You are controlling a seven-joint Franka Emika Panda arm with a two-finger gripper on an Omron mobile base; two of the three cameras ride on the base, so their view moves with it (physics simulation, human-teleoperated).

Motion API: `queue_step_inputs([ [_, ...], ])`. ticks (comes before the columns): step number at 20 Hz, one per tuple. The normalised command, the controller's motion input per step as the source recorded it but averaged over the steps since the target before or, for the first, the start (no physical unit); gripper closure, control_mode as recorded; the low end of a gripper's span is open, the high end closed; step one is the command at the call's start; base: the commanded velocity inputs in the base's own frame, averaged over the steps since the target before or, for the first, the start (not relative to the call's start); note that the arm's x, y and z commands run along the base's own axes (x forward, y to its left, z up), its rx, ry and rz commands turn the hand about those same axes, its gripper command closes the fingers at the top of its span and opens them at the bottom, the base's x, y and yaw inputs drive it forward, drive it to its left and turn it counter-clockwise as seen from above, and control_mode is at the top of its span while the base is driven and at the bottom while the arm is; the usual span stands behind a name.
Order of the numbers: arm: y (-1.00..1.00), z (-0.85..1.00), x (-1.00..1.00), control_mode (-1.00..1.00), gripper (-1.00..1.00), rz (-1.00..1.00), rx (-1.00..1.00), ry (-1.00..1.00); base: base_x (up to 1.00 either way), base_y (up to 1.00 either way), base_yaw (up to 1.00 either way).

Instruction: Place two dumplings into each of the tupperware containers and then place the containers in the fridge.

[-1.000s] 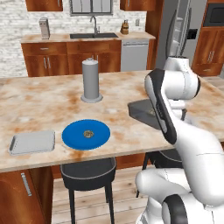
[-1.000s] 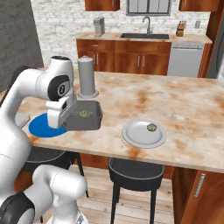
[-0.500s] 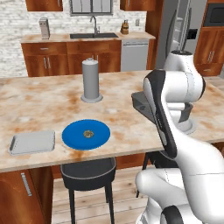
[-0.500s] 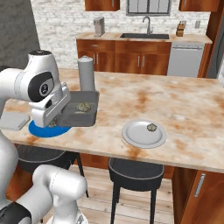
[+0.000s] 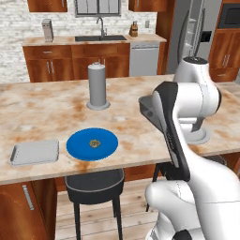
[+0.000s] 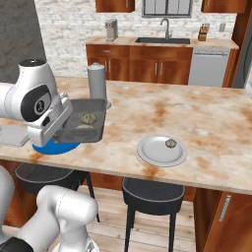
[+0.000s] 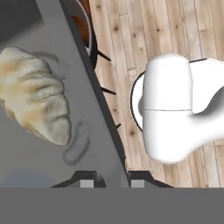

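My gripper (image 7: 112, 179) is shut on the rim of the dark grey tupperware container (image 7: 52, 148), with a pale lumpy dumpling (image 7: 37, 105) lying inside. In the right base view the gripper (image 6: 63, 129) holds this container (image 6: 91, 130) above the counter's near left edge, its dumpling (image 6: 88, 118) visible. The arm hides most of the dark container (image 5: 146, 107) in the left base view. The light grey container (image 5: 35, 152) lies flat at the counter's left. One dumpling (image 5: 94, 142) sits on the blue plate (image 5: 77, 145), another dumpling (image 6: 171, 143) on the light-grey plate (image 6: 155, 153). The fridge (image 5: 192, 33) stands far right.
A tall grey cylinder (image 5: 98, 86) stands mid-counter behind the blue plate. Black stools (image 5: 93, 180) (image 6: 152, 194) sit under the counter's near edge. A back counter carries a sink (image 5: 101, 37), with wooden cabinets below.
The arm has turned and carried the dark container a little leftward in the right base view, toward the counter's near edge. The grip has stayed shut.
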Motion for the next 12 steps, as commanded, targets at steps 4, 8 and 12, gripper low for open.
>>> queue_step_inputs([
  [4, 0.00, 0.01, -0.17, -1.00, 1.00, 0.00, 0.00, -0.08, 0.00, 0.00, 0.00],
  [8, 0.00, 0.02, -0.23, -1.00, 1.00, 0.00, 0.00, -0.03, 0.00, 0.00, 0.00],
  [12, 0.00, 0.00, -0.01, 1.00, 1.00, 0.00, 0.00, 0.00, -0.20, -0.22, 0.00],
])
